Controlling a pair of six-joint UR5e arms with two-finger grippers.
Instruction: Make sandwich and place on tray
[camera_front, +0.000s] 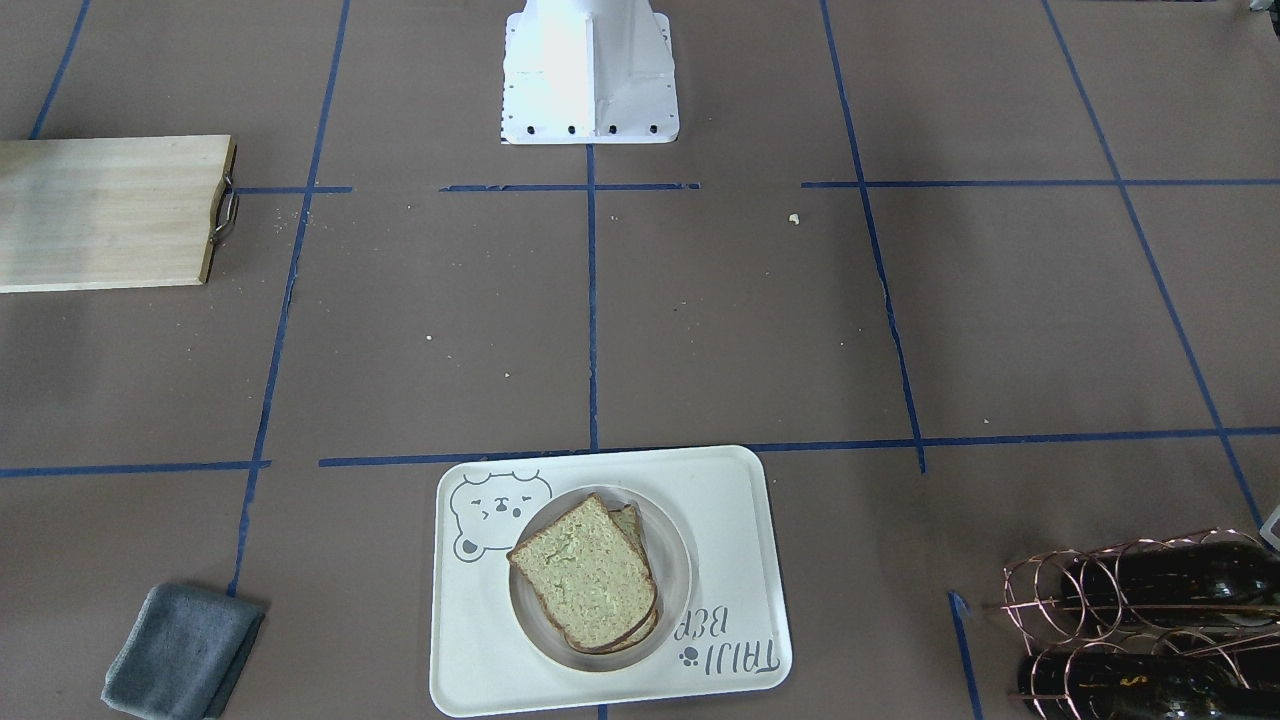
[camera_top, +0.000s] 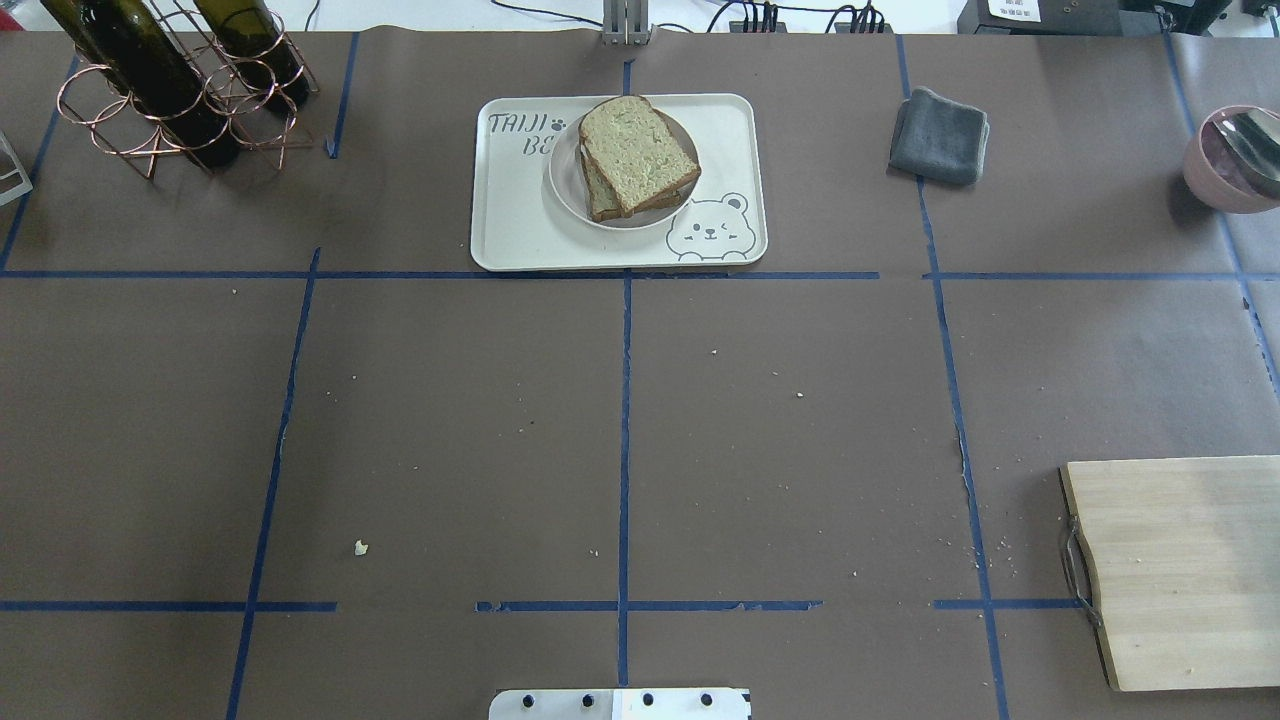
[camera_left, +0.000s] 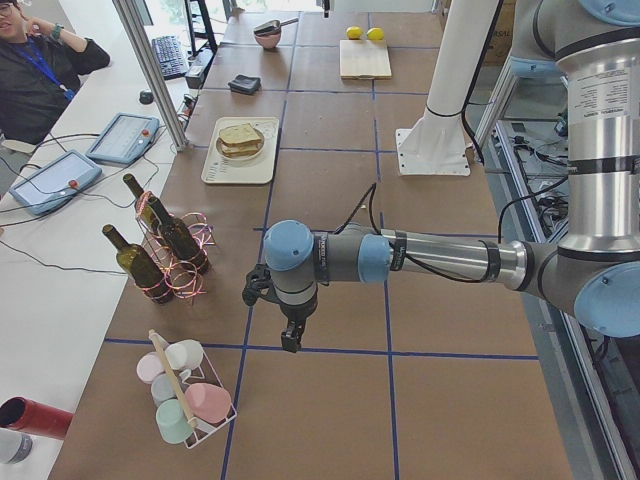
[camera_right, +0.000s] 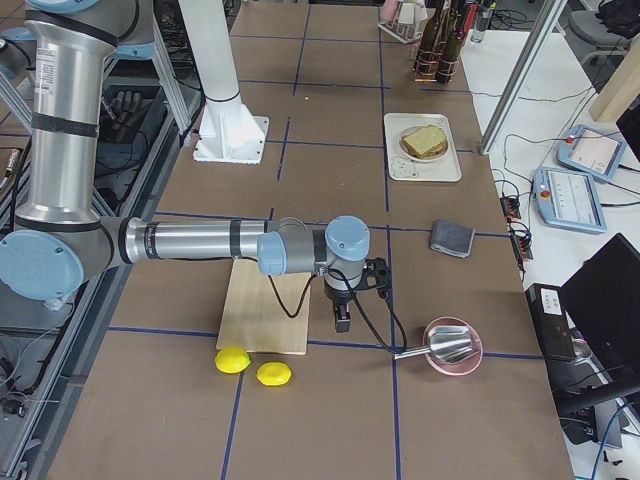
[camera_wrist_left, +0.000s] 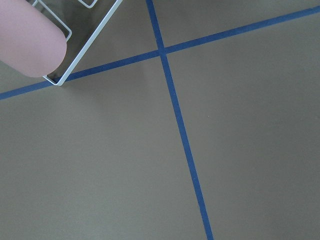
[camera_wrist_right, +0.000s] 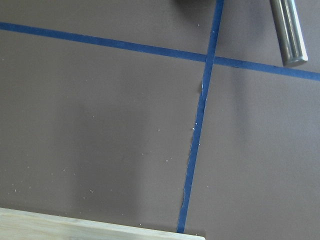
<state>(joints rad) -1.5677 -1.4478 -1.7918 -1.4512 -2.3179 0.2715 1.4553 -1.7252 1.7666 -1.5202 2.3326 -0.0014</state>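
Sandwich (camera_front: 585, 575) lying on a small round plate (camera_front: 675, 560) set inside the bear-printed tray (camera_front: 730, 500); top slice skewed over the lower, filling hidden; probably light, soft and crushable, layers apt to slide, so best pinched gently across both crusts or carried by the plate's rim; left end effector (camera_left: 290, 335) and right end effector (camera_right: 342, 315) hang above the tabletop (camera_front: 750, 330), well apart from the tray; their opening cannot be told.

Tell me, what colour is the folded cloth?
The cloth is dark grey, clearest in the overhead view.

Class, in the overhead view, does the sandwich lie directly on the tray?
No, the sandwich sits on a round white plate that rests on the tray.
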